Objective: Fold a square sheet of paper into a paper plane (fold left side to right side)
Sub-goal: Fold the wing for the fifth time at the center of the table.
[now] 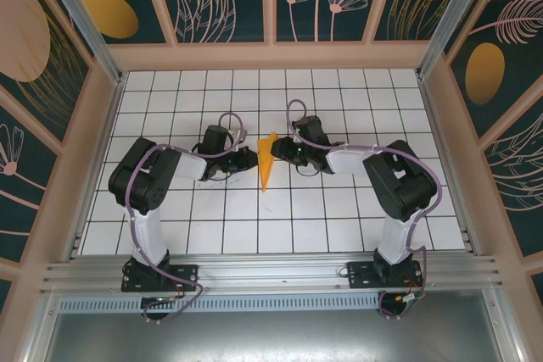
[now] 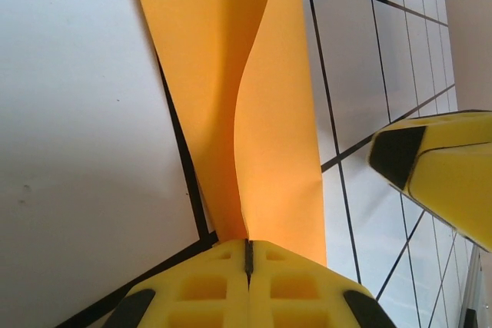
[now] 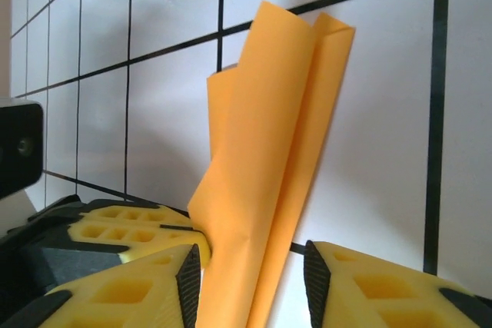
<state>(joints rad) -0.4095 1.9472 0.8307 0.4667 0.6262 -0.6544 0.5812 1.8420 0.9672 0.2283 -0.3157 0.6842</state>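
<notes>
My left end effector point(image 2: 247, 250) is clamped on the paper point(image 2: 273, 144) in the middle of the surface point(image 1: 339, 209), holding its flaps up. My right end effector point(image 3: 254, 270) straddles them, jaws apart, presumably to pinch the crease.

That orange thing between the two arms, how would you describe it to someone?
In the middle of the white gridded table, between the left pincer and the right pincer, sits a narrow pointed wedge of folded orange-yellow paper. Unlike the walls' orange ovals, it is creased paper.

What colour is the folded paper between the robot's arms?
The paper is plain orange-yellow; the left wrist view shows it best.
</notes>
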